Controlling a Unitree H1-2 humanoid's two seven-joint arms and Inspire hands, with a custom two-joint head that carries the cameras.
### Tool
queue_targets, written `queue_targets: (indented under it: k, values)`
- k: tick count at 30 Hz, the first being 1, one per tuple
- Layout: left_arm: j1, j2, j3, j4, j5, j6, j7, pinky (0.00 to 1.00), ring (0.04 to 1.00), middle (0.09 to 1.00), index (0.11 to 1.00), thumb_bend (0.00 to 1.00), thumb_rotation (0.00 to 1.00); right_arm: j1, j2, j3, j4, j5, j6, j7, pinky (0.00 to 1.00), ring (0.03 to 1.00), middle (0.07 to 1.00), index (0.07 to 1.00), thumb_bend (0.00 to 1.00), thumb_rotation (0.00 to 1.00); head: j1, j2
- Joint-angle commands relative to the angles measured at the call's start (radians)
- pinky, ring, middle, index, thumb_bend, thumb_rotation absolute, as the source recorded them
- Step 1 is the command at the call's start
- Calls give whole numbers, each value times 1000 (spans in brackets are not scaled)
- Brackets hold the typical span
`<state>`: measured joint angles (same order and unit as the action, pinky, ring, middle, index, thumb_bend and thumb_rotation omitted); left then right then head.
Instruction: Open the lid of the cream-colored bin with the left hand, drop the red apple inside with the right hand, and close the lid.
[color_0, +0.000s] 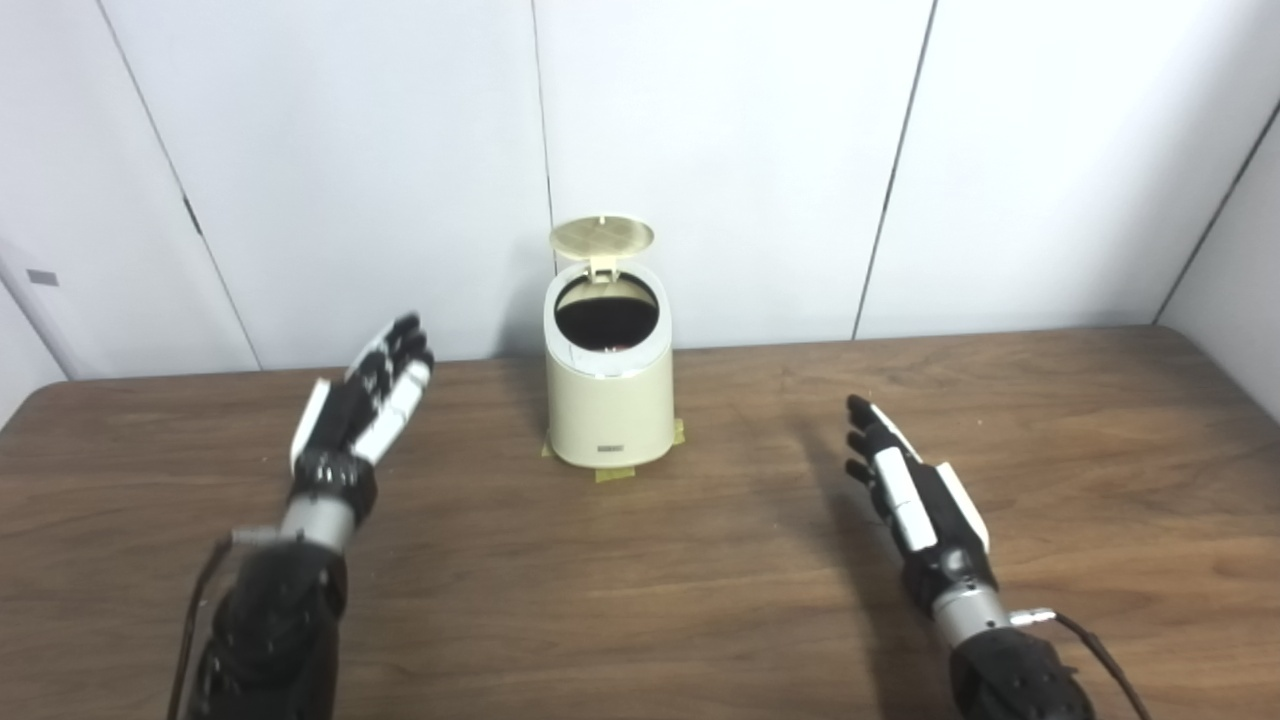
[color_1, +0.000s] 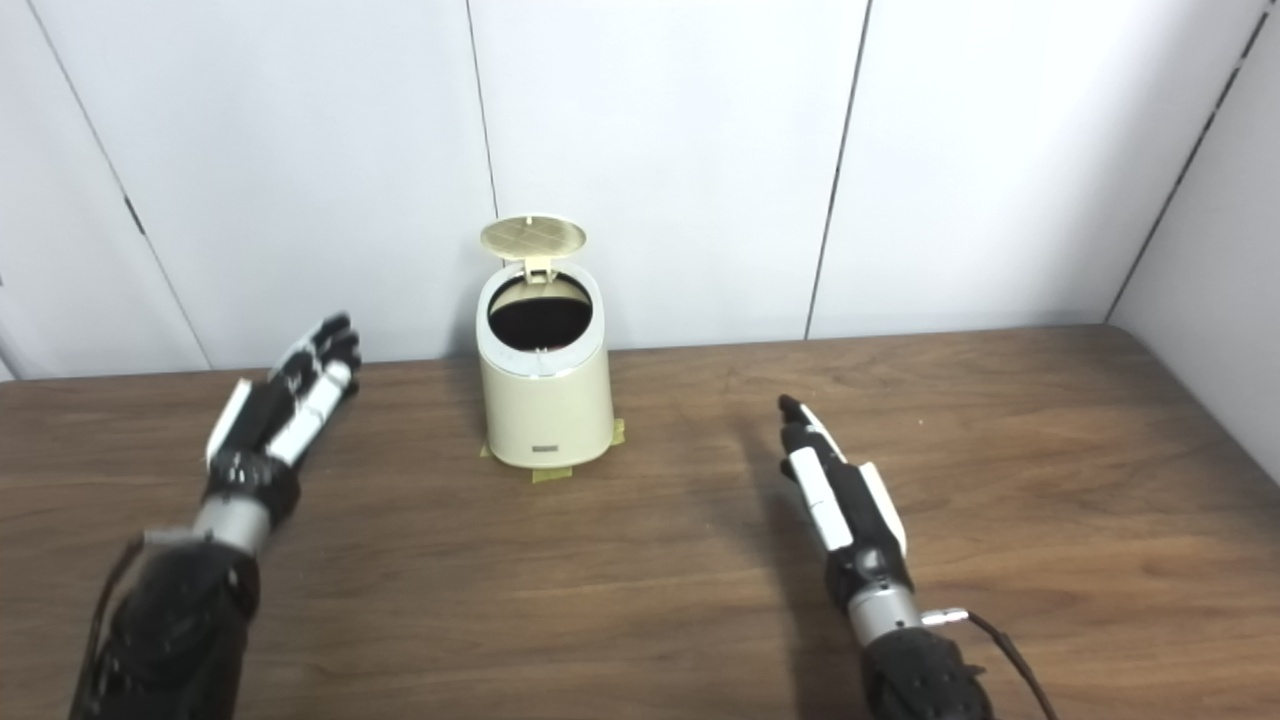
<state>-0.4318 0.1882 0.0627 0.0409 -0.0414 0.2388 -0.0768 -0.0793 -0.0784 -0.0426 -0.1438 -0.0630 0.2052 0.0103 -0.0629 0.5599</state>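
Observation:
The cream-colored bin (color_0: 610, 405) stands at the far middle of the wooden table (color_0: 700, 600). Its round lid (color_0: 601, 237) is tipped up and back on its hinge, so the dark opening (color_0: 606, 312) shows. A trace of red shows low inside the opening; I cannot make out the apple itself. My left hand (color_0: 362, 400) hovers to the left of the bin, open, fingers stretched out, holding nothing. My right hand (color_0: 905, 490) is to the bin's right and nearer to me, also open and flat, holding nothing.
Yellow tape tabs (color_0: 615, 473) stick out under the bin's base. White wall panels (color_0: 750, 150) rise just behind the table's far edge. A thin cable (color_0: 1095, 650) runs from my right wrist.

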Motion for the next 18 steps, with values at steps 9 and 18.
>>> queue_targets:
  k: [9, 18]
  values:
    - [-280, 93, -81, 64, 86, 45, -59, 915, 939, 940, 955, 446, 693, 5, -21, 49, 13, -175, -148, -78, 837, 899, 929, 931, 543, 1000, 15, -5]
    - [-482, 140, -182, 188, 191, 121, -119, 867, 915, 917, 912, 446, 974, 5, -30, 69, 16, -205, -130, -65, 822, 878, 906, 934, 559, 1000, 19, -12]
